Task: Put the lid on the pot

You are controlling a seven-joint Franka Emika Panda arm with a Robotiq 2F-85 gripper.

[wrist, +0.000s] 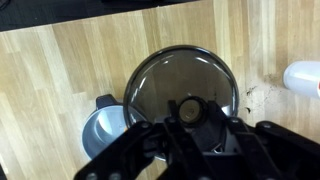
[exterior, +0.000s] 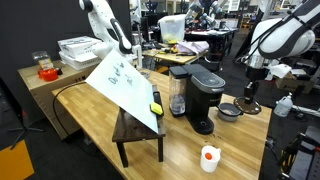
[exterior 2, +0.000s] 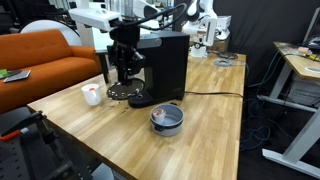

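One lid (wrist: pixel 180 70): grip knob (wrist: pixel 188 107) squarely, lift level.
Fingers (wrist: pixel 163 130): closed on knob.
Pot (exterior 2: pixel 167 119): lower lid centred.

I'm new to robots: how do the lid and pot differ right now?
The lid is a flat dark disc; the pot is silver-grey with walls. The lid is held up in the gripper; the pot stands apart, uncovered. Both are round, but only the pot rests on the wooden table.

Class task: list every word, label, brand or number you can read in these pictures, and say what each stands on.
None can be read.
Marks on the tilted white sheet: too small and blurred.
Coffee machine, pot, lid: no text visible.
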